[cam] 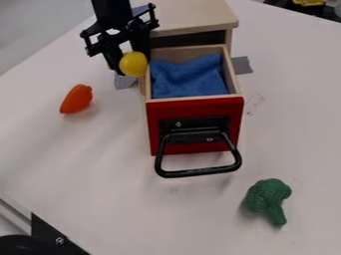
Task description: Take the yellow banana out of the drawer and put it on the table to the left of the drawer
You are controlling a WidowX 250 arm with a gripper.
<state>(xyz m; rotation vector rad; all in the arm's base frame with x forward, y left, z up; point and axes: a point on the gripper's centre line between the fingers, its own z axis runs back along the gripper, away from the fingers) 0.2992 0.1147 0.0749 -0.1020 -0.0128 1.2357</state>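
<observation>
Banana (133,64): grasped in the pincer (131,62), directly below its body, long axis apparently end-on to camera. Position: beside the drawer's (200,107) left wall, toward the table's (40,144) left edge. Height unclear; lowering seems next.

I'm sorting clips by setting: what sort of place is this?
Probably a robot test bench, perhaps in a lab: a black robot arm over a white table, with a small open drawer and toy-like broccoli.

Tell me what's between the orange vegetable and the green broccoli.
In the camera view, the red-fronted drawer and its black handle lie between the orange vegetable and the broccoli.
</observation>
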